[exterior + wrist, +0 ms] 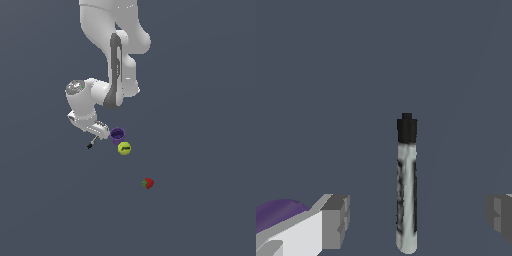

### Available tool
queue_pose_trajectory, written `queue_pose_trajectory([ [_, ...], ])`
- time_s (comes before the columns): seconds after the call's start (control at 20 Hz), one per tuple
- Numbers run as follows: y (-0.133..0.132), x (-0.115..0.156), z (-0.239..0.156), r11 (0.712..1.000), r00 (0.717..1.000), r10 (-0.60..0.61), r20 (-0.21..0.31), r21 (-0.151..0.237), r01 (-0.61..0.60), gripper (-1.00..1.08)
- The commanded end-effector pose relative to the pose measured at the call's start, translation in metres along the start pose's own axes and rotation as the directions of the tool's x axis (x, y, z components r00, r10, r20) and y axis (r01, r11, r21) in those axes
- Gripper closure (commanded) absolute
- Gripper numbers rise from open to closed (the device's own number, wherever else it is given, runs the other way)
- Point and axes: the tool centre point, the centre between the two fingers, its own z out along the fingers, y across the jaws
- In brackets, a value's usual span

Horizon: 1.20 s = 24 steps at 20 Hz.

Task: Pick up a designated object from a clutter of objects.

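Grey worktop (pixel 200 100): your fingers (pixel 336 222) are sitting spread wide, straddling the stick tool (pixel 407 185), purple cup (pixel 117 134) just beside.

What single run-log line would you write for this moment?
phase: pre-grasp | gripper: open, astride stick tool | purple cup, tennis ball beside it | strawberry apart

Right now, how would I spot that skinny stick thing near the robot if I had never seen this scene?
Find the white robot arm; its tool hangs beside a small purple cup. Between the tool's open fingers lies the thin silver-grey stick with a black tip. Unlike the round yellow-green tennis ball, it is long and slim.
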Motion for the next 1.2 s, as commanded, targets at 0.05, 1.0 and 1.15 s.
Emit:
queue_pose_trajectory([
  [0.05,0.000,0.000,0.006,1.000,1.000,0.000,0.000,0.000,0.000,-0.92],
  [1.0,0.001,-0.001,0.050,1.000,1.000,0.002,-0.001,0.000,-0.002,1.08],
  [1.15,0.001,-0.001,0.050,1.000,1.000,0.002,-0.001,0.000,-0.002,1.08],
])
